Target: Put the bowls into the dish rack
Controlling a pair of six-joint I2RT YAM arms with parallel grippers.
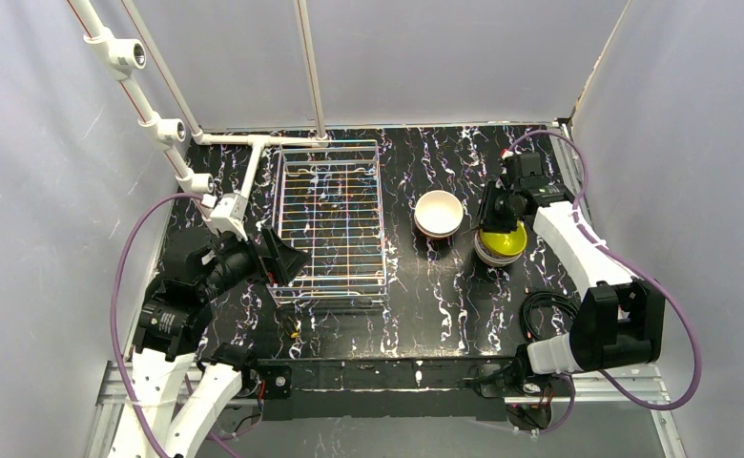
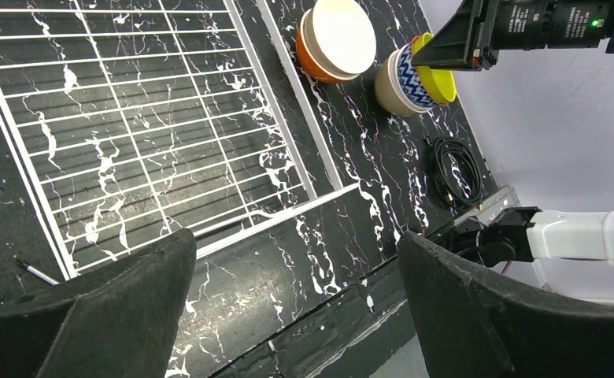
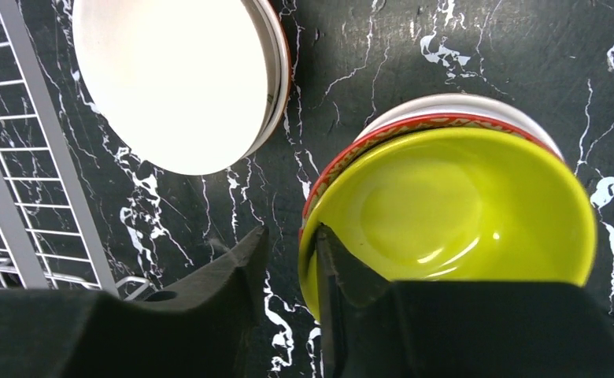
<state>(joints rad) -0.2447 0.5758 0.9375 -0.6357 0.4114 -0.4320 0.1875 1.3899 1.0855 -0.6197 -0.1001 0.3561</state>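
Right pincer [image 3: 290, 231] straddles glossy lime bowl [image 3: 461, 205] rim, grip unclear | left pincer [image 2: 296, 239] spread near wire-grid rack [image 2: 294, 79] corner

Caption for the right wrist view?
Right jaws straddle the lime-yellow bowl at its rim, atop a nested stack; second bowl stack and dish rack lie left.

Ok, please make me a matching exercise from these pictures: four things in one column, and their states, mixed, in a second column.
Things:
1 dish rack
2 lime-yellow bowl
3 orange bowl
4 left gripper

States:
A open, holding nothing
B top of a stack, rim between the fingers of the right gripper
C no bowl in it
D under a bowl with a whitish inside

Pairs: 1-C, 2-B, 3-D, 4-A.
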